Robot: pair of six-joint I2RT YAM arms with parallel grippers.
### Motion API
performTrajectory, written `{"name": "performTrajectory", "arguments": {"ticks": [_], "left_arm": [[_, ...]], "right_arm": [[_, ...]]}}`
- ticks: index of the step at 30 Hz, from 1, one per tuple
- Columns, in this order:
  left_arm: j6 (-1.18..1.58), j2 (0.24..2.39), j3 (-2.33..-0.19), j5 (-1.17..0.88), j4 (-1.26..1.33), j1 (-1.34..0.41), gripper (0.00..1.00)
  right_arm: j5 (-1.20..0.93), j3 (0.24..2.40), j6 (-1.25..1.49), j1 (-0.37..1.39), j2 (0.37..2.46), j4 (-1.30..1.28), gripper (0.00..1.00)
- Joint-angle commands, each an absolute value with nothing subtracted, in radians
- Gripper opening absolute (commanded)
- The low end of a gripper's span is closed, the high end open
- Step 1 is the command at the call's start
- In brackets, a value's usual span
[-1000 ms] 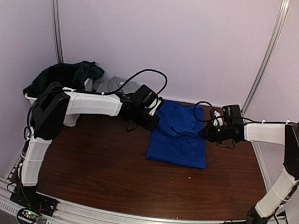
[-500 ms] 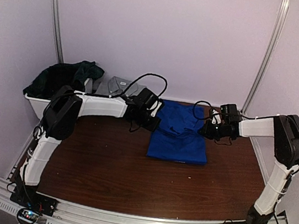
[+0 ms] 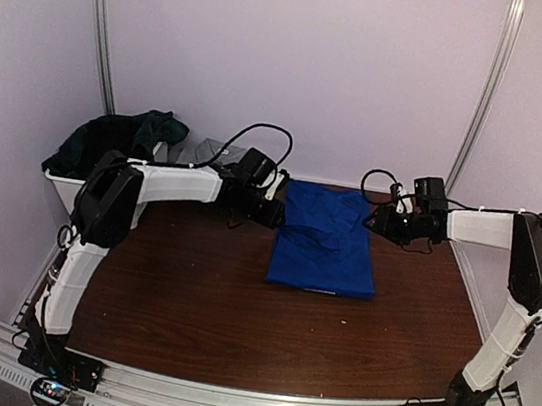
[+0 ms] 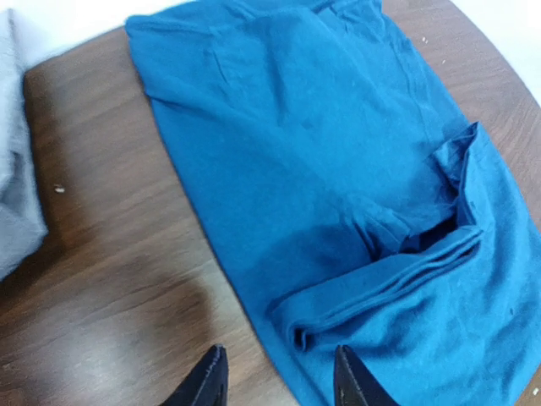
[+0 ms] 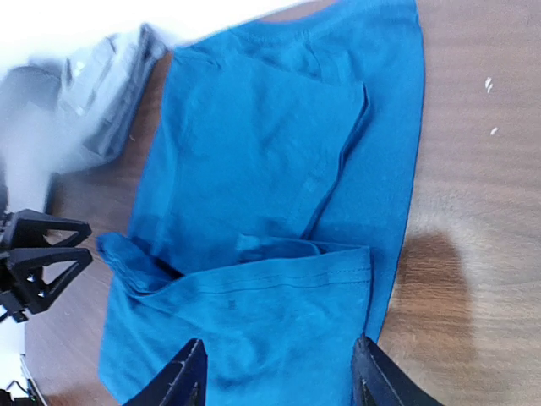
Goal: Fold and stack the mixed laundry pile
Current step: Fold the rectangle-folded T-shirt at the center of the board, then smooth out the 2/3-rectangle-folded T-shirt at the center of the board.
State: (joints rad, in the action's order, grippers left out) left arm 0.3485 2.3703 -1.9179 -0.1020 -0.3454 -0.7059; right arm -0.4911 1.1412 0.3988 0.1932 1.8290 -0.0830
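Release is the change: left gripper (image 4: 279, 385) and right gripper (image 5: 275, 372), clamped a second ago, now stand parted and empty either side of the blue T-shirt (image 3: 326, 243). It lies folded at centre frame, so this fold looks finished. White basket (image 3: 63, 190), upper left, holds dark green clothing (image 3: 119, 131).

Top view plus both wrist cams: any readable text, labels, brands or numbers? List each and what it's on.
None readable in any view.
Shirt: plain blue on the side that shows, with no print or tag visible.
Grey garment: blurred, no lettering can be made out.
Arm bases: only small lights, any markings are too small to read.
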Motion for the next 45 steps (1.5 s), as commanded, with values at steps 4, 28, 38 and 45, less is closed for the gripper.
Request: {"name": "performTrajectory", "arguments": {"ticks": [4, 28, 38, 45], "left_arm": [[0.291, 2.142, -1.761, -0.206, -0.281, -0.692, 0.44], [0.325, 2.548, -2.156, -0.297, -0.250, -0.689, 0.25], [0.289, 2.321, -1.950, -0.289, -0.217, -0.692, 0.33], [0.350, 2.090, -1.517, -0.398, -0.008, -0.811, 0.32]], "right_arm": [[-0.578, 1.083, 0.369, 0.187, 1.617, -0.154, 0.57], [-0.695, 0.877, 0.422, 0.285, 1.617, -0.069, 0.41], [-0.728, 0.790, 0.447, 0.299, 1.514, -0.054, 0.40], [-0.749, 0.740, 0.526, 0.364, 1.524, 0.058, 0.39]]}}
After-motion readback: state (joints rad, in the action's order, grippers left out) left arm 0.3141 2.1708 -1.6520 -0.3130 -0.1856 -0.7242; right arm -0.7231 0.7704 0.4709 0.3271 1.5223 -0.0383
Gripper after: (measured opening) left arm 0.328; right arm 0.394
